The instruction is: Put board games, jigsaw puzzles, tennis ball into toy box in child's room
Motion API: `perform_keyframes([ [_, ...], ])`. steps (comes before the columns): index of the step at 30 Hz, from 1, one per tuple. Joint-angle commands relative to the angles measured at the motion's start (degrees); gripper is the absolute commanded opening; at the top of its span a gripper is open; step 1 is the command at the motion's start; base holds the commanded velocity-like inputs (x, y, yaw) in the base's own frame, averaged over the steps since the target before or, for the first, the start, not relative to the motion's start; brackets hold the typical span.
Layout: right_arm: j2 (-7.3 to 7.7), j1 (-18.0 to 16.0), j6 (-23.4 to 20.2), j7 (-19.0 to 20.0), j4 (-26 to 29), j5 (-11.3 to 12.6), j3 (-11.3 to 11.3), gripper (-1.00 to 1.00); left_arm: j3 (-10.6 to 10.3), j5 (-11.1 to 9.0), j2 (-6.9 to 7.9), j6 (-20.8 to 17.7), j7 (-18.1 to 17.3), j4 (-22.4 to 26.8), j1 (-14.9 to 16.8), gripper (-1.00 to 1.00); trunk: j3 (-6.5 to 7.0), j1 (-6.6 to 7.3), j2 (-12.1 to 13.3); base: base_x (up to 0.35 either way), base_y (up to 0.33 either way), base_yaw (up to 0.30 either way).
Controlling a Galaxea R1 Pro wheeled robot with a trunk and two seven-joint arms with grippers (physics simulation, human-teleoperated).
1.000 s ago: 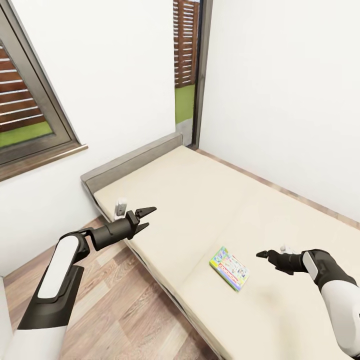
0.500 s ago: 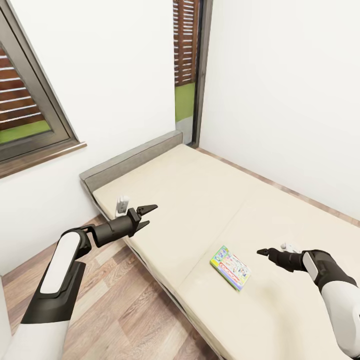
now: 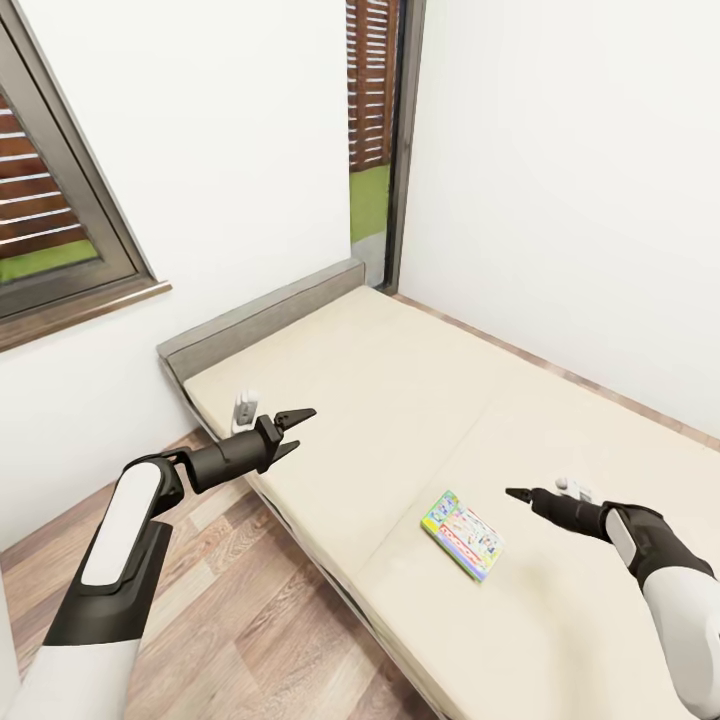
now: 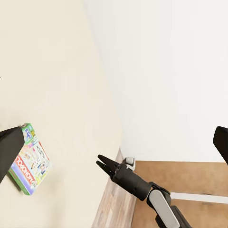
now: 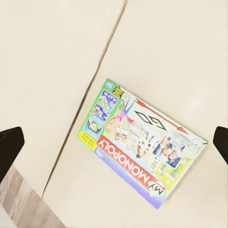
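1 board game (image 3: 461,534), a flat Monopoly box with a white and green lid, lies face up on the bed (image 3: 400,400), close to the bed's long floor-side edge and just beyond the seam between the 2 mattress sections; no other toy shows on the cream surface. In the right wrist view the box (image 5: 142,142) sits centred between the 2 dark fingertips, which stand wide apart at either side of the picture, so the right gripper (image 3: 520,494) looks lined up for the pickup, hovering just beside the box on the side away from the headboard and not touching it. The step in hand seems to be the approach for a grasp. To do it well, I would keep the box centred while descending and turn the wrist so the fingers straddle the narrower span; the box is thin and lies flush on soft bedding, so the fingers will likely need to press slightly into the mattress or catch a long edge, and closing too high risks sliding the box. Its left gripper (image 3: 290,432) hangs near the floor-side edge toward the headboard, fingers apart, holding nothing.
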State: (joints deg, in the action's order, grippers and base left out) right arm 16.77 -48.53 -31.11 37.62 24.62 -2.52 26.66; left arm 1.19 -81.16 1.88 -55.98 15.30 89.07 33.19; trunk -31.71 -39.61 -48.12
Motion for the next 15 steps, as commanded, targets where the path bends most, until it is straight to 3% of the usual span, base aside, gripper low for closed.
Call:
perform_keyframes([
  [1, -0.04, -0.05, -0.43, 0.31, 0.05, -0.27, 0.45, 1.00, 0.04, -0.62, 0.00, -0.19, 0.57, 0.04, 0.04, 1.00, -0.24, -0.23, -0.46, 0.000, 0.000, 0.000],
  [15, 0.04, 0.15, 1.03, 1.71, 0.11, -0.19, 0.43, 1.00, 0.04, -1.00, -0.29, -0.32, 0.51, 0.05, 0.25, 1.00, -2.76, -3.31, -6.08, 0.000, 0.000, 0.000],
])
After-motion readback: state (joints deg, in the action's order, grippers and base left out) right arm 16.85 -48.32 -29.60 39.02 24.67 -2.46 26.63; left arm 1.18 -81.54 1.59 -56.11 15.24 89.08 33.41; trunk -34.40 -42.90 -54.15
